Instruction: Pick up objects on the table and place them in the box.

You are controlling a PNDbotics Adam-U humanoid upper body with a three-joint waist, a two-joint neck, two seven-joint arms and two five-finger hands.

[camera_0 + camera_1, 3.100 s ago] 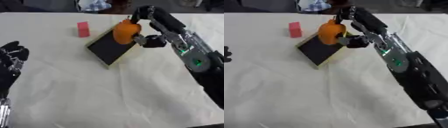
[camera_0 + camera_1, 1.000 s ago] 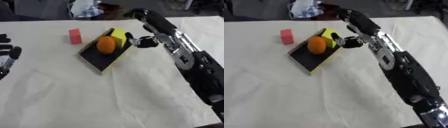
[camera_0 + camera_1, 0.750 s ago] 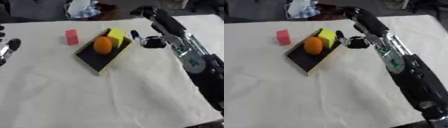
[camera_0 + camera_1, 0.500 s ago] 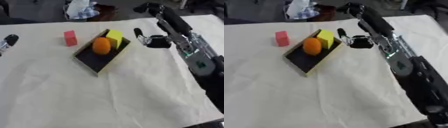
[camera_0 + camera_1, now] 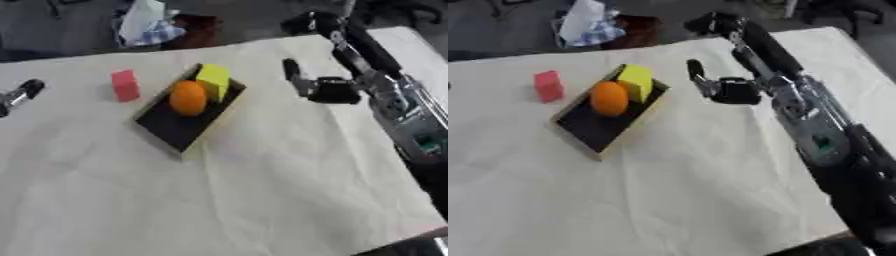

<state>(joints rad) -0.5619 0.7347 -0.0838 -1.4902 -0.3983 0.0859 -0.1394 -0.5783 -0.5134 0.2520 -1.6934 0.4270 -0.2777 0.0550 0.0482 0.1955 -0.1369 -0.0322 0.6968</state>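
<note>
Left eye view: your right hand (image 5: 322,89) hovers beside the box (image 5: 185,119), fingers apparently apart; orange (image 5: 187,97) and yellow block (image 5: 213,80) inside.

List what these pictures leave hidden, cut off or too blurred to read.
- Left hand: only a tip shows at the left eye view's left edge; absent from the right eye view.
- Right hand: blurred, finger pose unclear.
- Box floor beneath the orange and yellow block: covered.
- Crumpled cloth beyond the table: blurred.
</note>
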